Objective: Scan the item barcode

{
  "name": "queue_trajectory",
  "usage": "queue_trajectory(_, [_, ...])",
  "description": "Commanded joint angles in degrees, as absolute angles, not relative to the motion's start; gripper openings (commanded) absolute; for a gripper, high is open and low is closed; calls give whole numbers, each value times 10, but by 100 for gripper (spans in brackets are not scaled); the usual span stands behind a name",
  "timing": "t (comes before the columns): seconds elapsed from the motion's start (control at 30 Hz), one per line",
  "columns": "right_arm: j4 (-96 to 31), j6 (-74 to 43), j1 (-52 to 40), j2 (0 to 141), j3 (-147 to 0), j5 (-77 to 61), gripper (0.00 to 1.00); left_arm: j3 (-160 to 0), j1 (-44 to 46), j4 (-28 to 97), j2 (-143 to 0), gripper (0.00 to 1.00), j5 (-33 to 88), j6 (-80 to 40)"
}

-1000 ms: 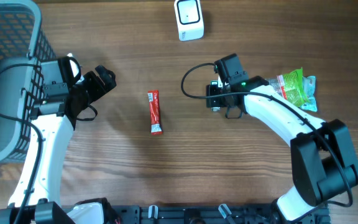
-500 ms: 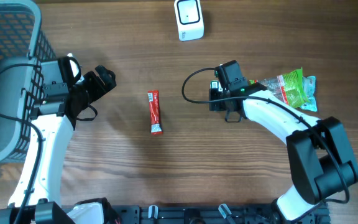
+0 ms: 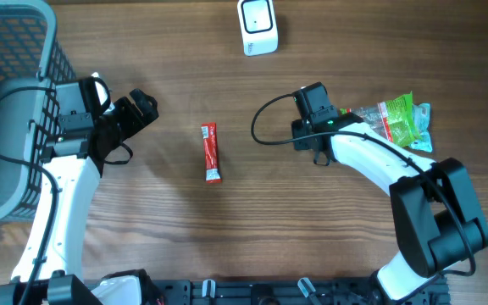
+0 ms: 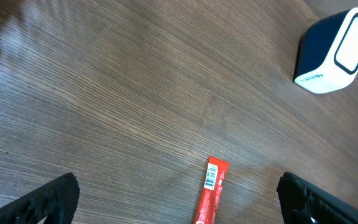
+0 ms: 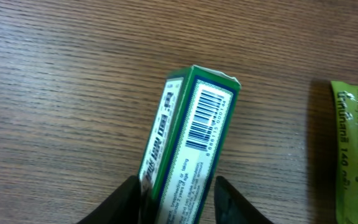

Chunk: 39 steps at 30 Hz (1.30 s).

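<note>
Wood-grain tabletop (image 3: 227, 237) fills all my views. The item for scanning is a slim green box (image 5: 194, 143), lying right of the tabletop's centre under my right gripper (image 5: 178, 185). Its white panel faces up at me with a black barcode (image 5: 205, 118) printed near the far end, small lines of text below it, and a second white label along the left face. The box's far end flap looks slightly ragged. My right gripper has both fingers (image 5: 128, 198) against the box's long sides, partly closed around it. I cannot tell whether the box is off the wood.

My left gripper (image 4: 176, 185) hangs spread wide with nothing in it, above a red sachet (image 3: 212, 153). The white scanner (image 3: 257, 25) stands at the far edge, a green snack bag (image 3: 401, 121) lies just right of my right wrist, and a grey basket (image 3: 24, 25) sits at the far left.

Since a second ago my right wrist has shifted a little to the right, toward the snack bag, and its cable loop has moved with it. The pale bit of box that showed beside the gripper from overhead is now hidden beneath it. Sachet, scanner, basket and left arm sit as before.
</note>
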<state>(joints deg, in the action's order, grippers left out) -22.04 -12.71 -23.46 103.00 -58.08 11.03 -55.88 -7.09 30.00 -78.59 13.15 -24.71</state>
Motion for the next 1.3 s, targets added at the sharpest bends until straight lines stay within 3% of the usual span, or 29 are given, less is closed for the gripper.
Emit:
queue_trajectory(0.0, [-224, -120, -236, 1021, -574, 146, 45, -558, -73, 299, -789, 100, 134, -242])
queue_trajectory(0.27, [-237, -123, -235, 967, -585, 145, 48, -558, -73, 299, -789, 100, 134, -242])
queue_trajectory(0.37, [-251, -147, -226, 934, -585, 134, 54, -558, -73, 299, -789, 100, 134, -242])
queue_trajectory(0.57, [-227, -161, -196, 937, -585, -65, 53, -558, -73, 299, -789, 100, 134, -242])
queue_trajectory(0.7, [-223, -230, -197, 950, -584, -22, 50, -558, -73, 299, -789, 100, 134, -242])
queue_trajectory(0.9, [-222, -244, -199, 997, -584, 71, 58, -558, -73, 299, -789, 100, 134, -242])
queue_trajectory(1.27, [-209, -262, -199, 1028, -584, 29, 64, -558, -73, 299, -789, 100, 134, -242])
